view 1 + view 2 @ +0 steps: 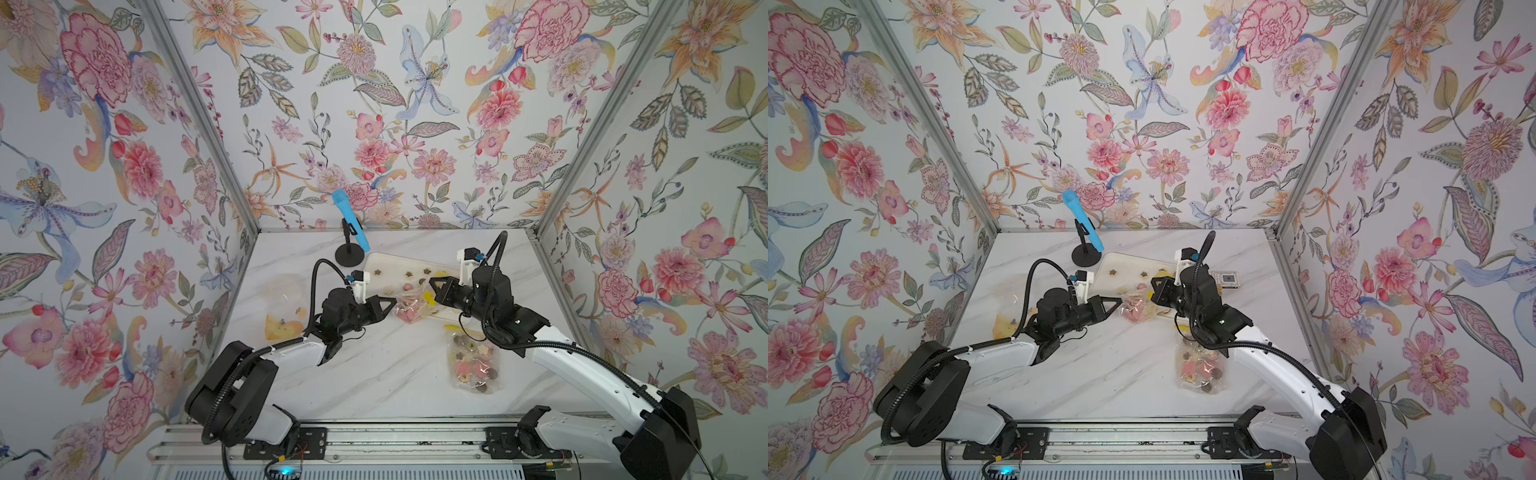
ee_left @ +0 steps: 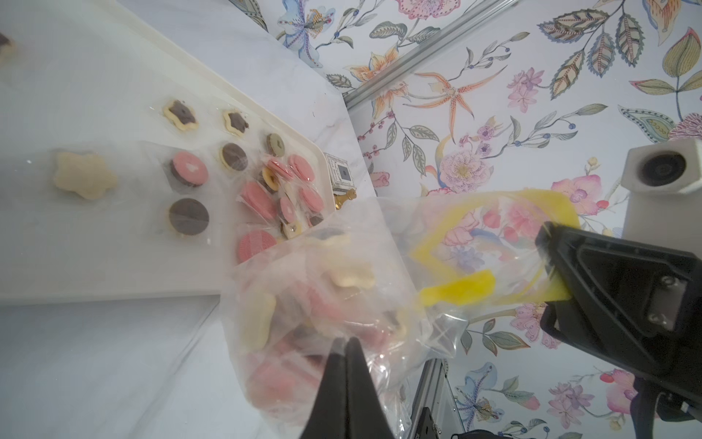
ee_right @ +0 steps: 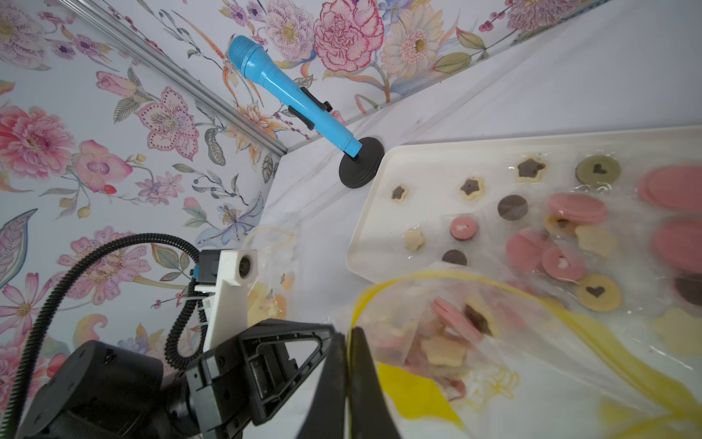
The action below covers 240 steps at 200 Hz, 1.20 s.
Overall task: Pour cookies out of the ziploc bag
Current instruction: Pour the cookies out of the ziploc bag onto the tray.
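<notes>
**Pouring step, partly done.** The ziploc bag [image 1: 409, 308] hangs between the two arms at the near edge of the cream tray [image 1: 380, 262], which sits on the marble table [image 1: 374, 374]. The left claw [image 1: 392, 302] is clenched on the clear film at the bag's closed end. The right claw [image 1: 433, 283] is clenched on the yellow zip rim at the mouth. Some cookies [image 1: 408, 286] lie loose on the tray, and a good share appear to be inside the bag.

**Doing it well.** The closed end should probably rise above the mouth, while the mouth stays low and inside the tray's rim. The zip rim is best held taut, so that the opening gapes, and the tilt kept gradual. The thin film may slip from either pinch, and cookies may roll past the rim onto the table.

**Views compared.**
- The left wrist view shows the mouth as an open yellow loop, and beige stars and pink rounds bunched in the bag.
- The right wrist view resolves heart cut-outs in the rounds on the tray, and the blue toy microphone [image 3: 292, 95] on its stand.
- Only the top views show a second full bag [image 1: 473, 365] under the right arm; a near-empty bag [image 1: 286, 309] well apart on the left shows in the right wrist view too.
- A small box [image 1: 1225, 278] just beside the tray shows in a top view
</notes>
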Available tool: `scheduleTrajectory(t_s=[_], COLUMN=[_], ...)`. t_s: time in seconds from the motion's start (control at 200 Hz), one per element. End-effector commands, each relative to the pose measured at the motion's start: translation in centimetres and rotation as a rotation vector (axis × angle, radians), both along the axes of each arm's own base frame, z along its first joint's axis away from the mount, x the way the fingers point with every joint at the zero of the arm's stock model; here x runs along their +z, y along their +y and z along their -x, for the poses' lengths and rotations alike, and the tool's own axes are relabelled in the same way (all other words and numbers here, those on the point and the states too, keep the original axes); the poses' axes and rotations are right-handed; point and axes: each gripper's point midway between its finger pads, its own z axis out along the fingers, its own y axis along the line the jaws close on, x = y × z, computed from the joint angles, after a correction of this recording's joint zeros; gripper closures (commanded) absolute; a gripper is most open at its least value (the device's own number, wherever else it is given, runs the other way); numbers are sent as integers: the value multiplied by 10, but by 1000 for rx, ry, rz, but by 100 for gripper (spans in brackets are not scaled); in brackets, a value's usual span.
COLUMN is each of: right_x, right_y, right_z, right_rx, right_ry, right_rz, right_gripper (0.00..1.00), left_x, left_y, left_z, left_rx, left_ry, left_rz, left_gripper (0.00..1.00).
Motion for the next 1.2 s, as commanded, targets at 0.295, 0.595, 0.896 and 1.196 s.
scheduleTrajectory(t_s=[0.295,0.595,0.896,1.196], right_x=[1,-19,-55,-101], right_y=[59,100,138,157], right_z=[-42,-72,-100,-106], right_rx=[162,246,317,348], right_ry=[-40,-42,19,83], right_rz=[34,15,4,24], right_gripper=[100,100,100,100], left_x=[47,61,66,47], left_y=[63,100,128,128], left_z=[-51,-84,-107,-114], left_rx=[178,287,359,346], left_ry=[-132,-182,-204,-175], left_rz=[-156,-245,-331,-352], left_gripper=[100,100,100,100])
